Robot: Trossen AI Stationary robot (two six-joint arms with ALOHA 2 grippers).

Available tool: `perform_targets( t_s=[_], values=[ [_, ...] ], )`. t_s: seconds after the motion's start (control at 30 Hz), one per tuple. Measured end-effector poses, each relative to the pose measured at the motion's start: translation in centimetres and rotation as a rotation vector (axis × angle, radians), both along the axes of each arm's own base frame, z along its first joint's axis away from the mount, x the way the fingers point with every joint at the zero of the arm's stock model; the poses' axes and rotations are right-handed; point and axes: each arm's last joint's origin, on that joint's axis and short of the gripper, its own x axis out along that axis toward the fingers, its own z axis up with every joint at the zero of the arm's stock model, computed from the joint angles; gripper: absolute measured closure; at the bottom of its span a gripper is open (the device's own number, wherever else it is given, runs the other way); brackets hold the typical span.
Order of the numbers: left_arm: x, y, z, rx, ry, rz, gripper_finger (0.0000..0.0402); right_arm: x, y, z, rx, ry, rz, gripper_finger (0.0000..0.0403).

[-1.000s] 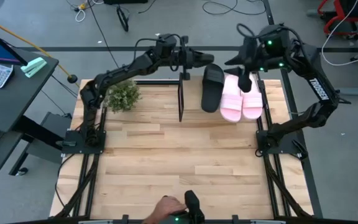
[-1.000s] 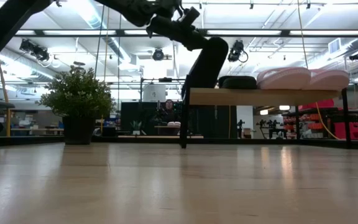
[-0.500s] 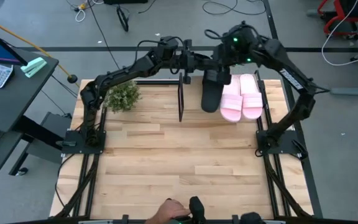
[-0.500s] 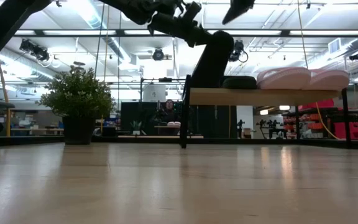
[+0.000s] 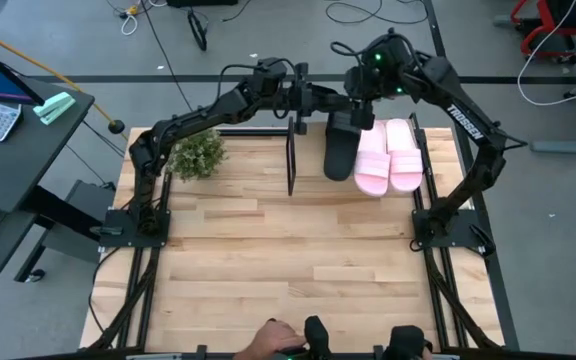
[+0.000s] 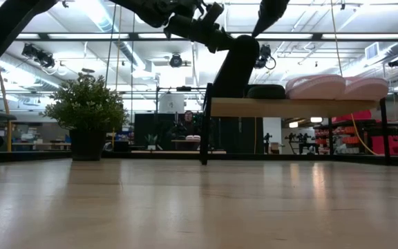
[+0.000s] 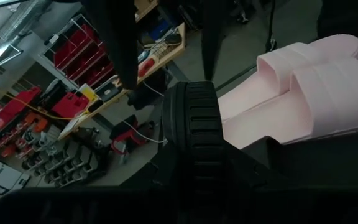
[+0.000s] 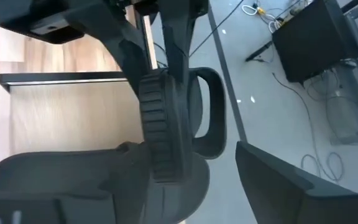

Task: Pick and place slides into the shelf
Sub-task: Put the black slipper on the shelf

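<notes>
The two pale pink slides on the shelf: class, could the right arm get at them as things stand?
Probably yes. The two pale pink slides lie uncovered on the light plywood shelf, right arm's side. The right gripper hovers beside them, over the black slide the left gripper holds.

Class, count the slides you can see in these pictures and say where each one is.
4. Two pink slides and one black slide lie on the shelf; another black slide hangs tilted from the left gripper at the shelf's end.

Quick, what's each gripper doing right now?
Left gripper: jaws shut on the black slide, held tilted over the shelf.
Right gripper: just above that slide; jaws open.
</notes>
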Motion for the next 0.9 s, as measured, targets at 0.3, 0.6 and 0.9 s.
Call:
perform_targets(
  t_s=[0.3, 0.6, 0.9],
  values=[
    [0.0, 0.0, 0.0, 0.001, -0.002, 0.001, 0.032, 0.3, -0.8, -1.4, 0.08, 0.053, 0.027, 0.017],
    [0.0, 0.0, 0.0, 0.001, -0.002, 0.001, 0.032, 1.1, -1.5, -2.3, 0.094, 0.08, 0.034, 0.0181],
    [0.0, 0.0, 0.0, 0.0, -0.001, 0.002, 0.032, 1.0, -1.4, -2.2, 0.095, 0.075, 0.03, 0.0213]
  ],
)
